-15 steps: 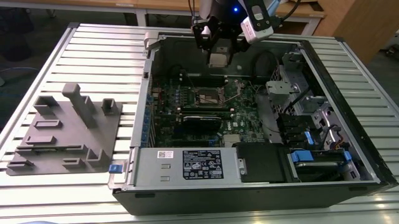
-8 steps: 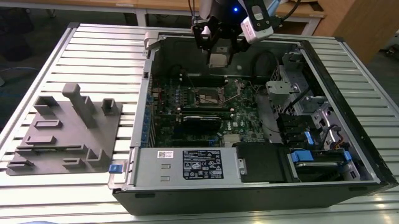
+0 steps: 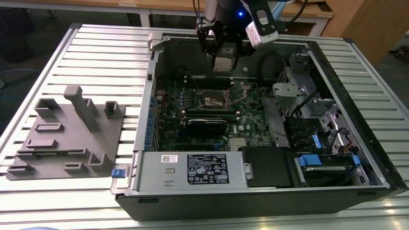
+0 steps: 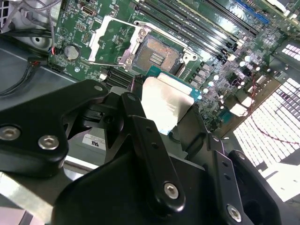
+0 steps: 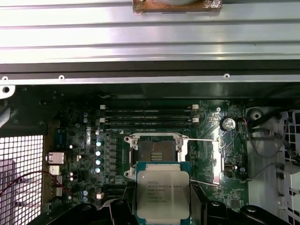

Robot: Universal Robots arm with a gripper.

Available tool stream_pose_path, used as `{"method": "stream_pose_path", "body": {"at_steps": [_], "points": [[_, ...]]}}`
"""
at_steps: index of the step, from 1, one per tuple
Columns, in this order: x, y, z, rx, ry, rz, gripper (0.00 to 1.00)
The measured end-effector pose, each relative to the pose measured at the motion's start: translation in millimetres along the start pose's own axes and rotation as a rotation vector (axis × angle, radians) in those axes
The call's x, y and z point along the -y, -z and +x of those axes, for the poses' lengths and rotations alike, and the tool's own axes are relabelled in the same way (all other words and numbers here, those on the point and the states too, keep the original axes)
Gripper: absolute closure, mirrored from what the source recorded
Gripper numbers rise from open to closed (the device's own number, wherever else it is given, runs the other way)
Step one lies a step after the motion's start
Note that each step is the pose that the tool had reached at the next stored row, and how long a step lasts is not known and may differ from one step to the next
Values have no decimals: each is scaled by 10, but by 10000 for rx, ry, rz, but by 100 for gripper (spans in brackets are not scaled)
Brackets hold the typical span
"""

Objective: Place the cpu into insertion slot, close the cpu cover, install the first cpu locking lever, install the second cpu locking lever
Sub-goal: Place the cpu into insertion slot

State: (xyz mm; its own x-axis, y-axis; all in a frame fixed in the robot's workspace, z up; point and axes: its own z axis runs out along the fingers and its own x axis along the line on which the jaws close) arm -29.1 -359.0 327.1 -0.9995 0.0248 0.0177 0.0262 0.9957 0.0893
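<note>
Holds the chip (image 3: 223,64) pinched in the gripper (image 3: 222,55), upper centre of the exterior view, above the empty socket (image 3: 215,99), with the cover (image 4: 96,40) standing open; seems light, stiff, smooth, fragile underneath; best taken by opposite edges, kept level.

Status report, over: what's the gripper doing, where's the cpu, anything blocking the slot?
Gripper shut on the cpu, hovering near the insertion slot. Slot open, no chip in it. Cpu cover swung aside, nothing blocking.
</note>
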Motion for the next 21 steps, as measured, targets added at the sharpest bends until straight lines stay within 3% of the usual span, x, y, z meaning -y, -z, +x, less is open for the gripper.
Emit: {"method": "stream_pose_path", "body": {"at_steps": [13, 21], "points": [[21, -234, -3, 1, 0, 12, 46], [22, -242, -3, 1, 0, 12, 46]]}}
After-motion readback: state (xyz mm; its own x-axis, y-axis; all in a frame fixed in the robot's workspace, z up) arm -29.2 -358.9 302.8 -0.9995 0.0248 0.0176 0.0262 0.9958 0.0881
